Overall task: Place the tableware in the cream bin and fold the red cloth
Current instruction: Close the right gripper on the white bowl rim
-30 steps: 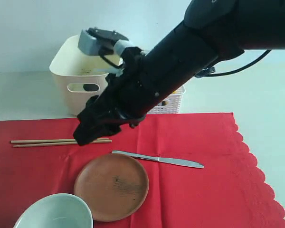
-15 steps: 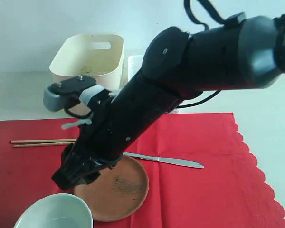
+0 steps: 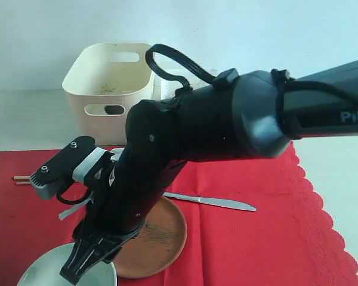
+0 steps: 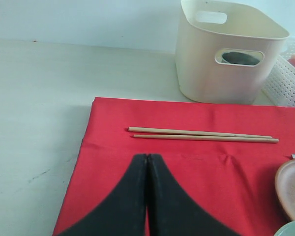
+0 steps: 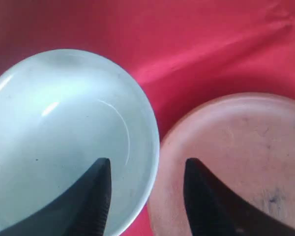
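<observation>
**Right fingers astride bowl rim; left fingers shut over cloth**

Exterior view. The red cloth (image 3: 256,238) lies flat on the pale desk (image 3: 24,119), scalloped edge toward 3 to 5 o'clock. The cream bin (image 3: 107,89) stands off the cloth at 11 o'clock. A sliver of the white lattice basket (image 3: 164,89) shows just beside it, mostly hidden by the right arm (image 3: 227,125). That arm crosses the scene from 3 o'clock down to 7 o'clock.

The right gripper (image 3: 77,269) hangs over the pale green bowl (image 3: 42,275), which sits at 7 o'clock at the frame edge. The brown plate (image 3: 164,238) sits on the cloth at 6 o'clock, at the bowl's 3 o'clock and very close; contact is not clear. The knife (image 3: 221,202) lies flat on the cloth at the plate's 1 o'clock, blade pointing to 3 o'clock. Only the chopsticks' (image 3: 21,178) ends show, at 9 o'clock.

Right wrist view. The fingers (image 5: 91,196) stand moderately wide. One is inside the bowl (image 5: 64,123) and the other over the plate (image 5: 246,147), with the bowl's rim between them. They grip nothing.

Left wrist view. The left gripper (image 4: 147,158) has its fingers pressed together, holding nothing, above the cloth (image 4: 113,162). The chopsticks (image 4: 201,134) lie side by side on the cloth past the tips. The bin (image 4: 226,78) stands beyond them on the desk, a dark item (image 4: 241,58) visible through its handle cut-out.
</observation>
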Robot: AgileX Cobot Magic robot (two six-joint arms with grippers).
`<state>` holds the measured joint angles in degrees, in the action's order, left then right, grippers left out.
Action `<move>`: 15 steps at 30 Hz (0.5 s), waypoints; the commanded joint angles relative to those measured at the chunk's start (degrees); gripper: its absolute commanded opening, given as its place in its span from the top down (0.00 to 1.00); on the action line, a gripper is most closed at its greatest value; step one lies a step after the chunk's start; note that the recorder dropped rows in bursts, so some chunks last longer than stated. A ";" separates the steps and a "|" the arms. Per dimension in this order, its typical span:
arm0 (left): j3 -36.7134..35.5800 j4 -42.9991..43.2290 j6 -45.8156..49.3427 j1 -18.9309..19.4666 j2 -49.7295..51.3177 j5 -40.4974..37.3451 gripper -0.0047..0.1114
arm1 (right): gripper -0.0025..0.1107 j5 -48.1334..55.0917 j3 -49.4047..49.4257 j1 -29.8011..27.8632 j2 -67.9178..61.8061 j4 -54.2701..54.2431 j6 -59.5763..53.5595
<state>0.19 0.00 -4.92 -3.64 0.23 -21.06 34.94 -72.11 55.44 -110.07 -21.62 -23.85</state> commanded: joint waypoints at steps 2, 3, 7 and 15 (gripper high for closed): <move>-0.19 -0.71 0.11 -0.34 -0.23 0.59 0.96 | 0.57 -1.05 -1.49 0.23 -1.52 2.43 3.05; -0.19 -0.71 0.11 -0.34 -0.23 0.59 0.96 | 0.57 -1.05 -1.55 0.23 -1.69 2.43 3.05; -0.19 -0.71 0.11 -0.34 -0.23 0.59 0.96 | 0.57 -1.16 -1.54 0.23 -2.85 2.05 3.05; -0.19 -0.71 0.11 -0.34 -0.23 0.59 0.96 | 0.57 -1.41 -1.54 0.23 -5.44 0.75 3.05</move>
<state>0.19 0.00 -4.92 -3.64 0.23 -21.06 34.24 -73.25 55.50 -114.99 -19.95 -20.96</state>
